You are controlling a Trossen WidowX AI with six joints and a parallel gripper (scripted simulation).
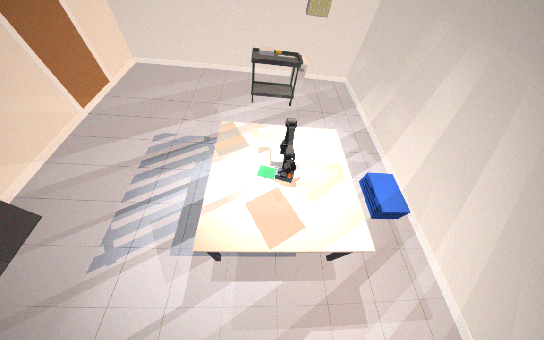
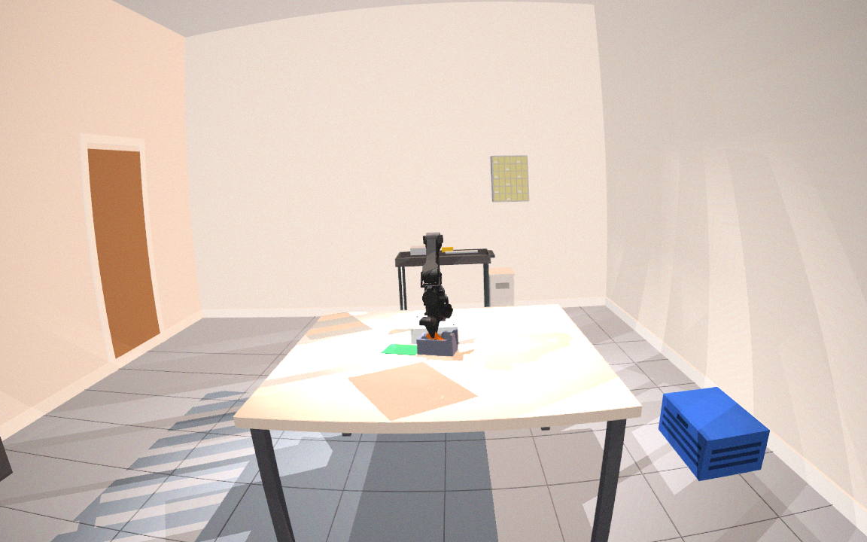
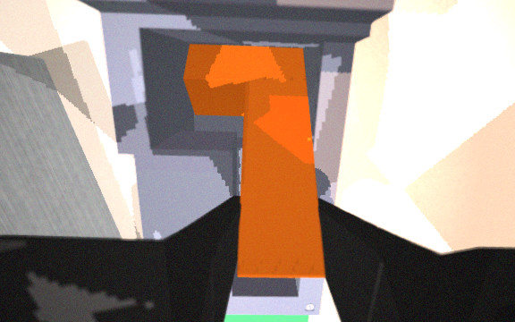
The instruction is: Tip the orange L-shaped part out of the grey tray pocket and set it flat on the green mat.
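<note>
The orange L-shaped part (image 3: 280, 241) (image 1: 290, 174) is tipped in its pocket. Its straight end is raised and its L-shaped end is down inside the pocket of the grey tray (image 3: 177, 192) (image 1: 284, 179) (image 2: 436, 347). My gripper (image 3: 275, 207) (image 2: 432, 335) is shut on the raised straight end, with one black finger against each side in the wrist view. The end face of the part shows between the fingers, over the empty end of the pocket. The green mat (image 1: 267, 172) (image 2: 399, 349) (image 3: 266, 318) lies beside the tray, with nothing on it.
A white box (image 1: 275, 156) stands on the table (image 1: 324, 228) (image 2: 524, 397) close behind the tray; its grey side (image 3: 47, 156) shows at the left of the wrist view. A blue crate (image 1: 386, 194) (image 2: 719, 414) is right of the table, and a dark cart (image 1: 274, 59) is behind it.
</note>
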